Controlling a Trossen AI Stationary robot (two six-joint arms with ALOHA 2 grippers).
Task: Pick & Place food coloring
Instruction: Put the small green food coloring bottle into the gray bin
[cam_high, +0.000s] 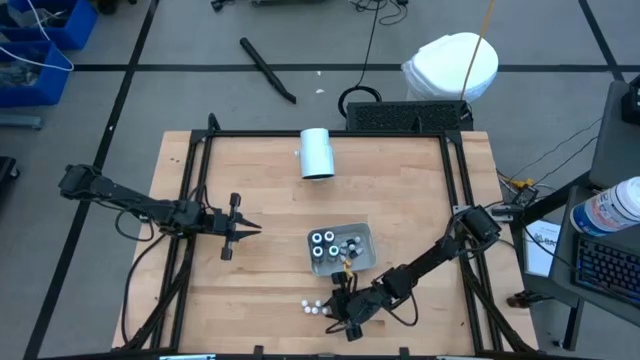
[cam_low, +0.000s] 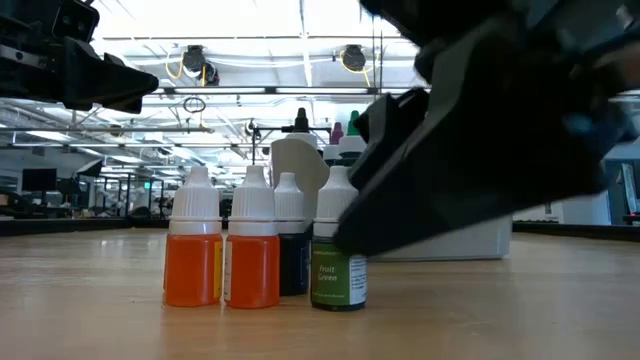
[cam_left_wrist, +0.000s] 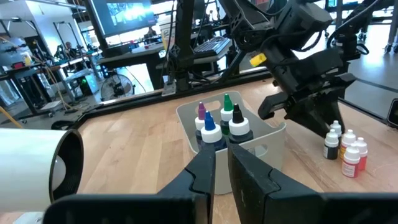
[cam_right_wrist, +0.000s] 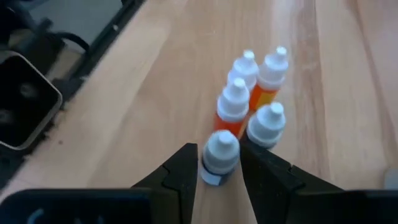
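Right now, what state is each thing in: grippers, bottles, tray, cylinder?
Right gripper: closing around one white-capped bottle in the table cluster.
Left gripper: nearly shut, empty, off the table.
Table bottles: upright, bunched together.
Grey tray: holds upright bottles.
White cylinder: lying on its side.

Bright, even overhead light around my arms; soft shadows, blur only close to the lenses.

From above, my table (cam_high: 400, 190) is evenly lit, and the white cylinder (cam_high: 317, 153) and the white bag (cam_high: 452, 66) beyond the table are nearly washed out. At table height, ceiling light strips (cam_low: 250, 20) glare white behind the food coloring (cam_low: 255, 250), whose labels read sharp, while my right gripper (cam_low: 480, 130) is a dark smear against that backlight. Past my left gripper (cam_left_wrist: 221, 168), the white cylinder is soft and overexposed at the edge. At my right gripper (cam_right_wrist: 217, 165), the nearest cap is slightly blurred and shadows fall short.
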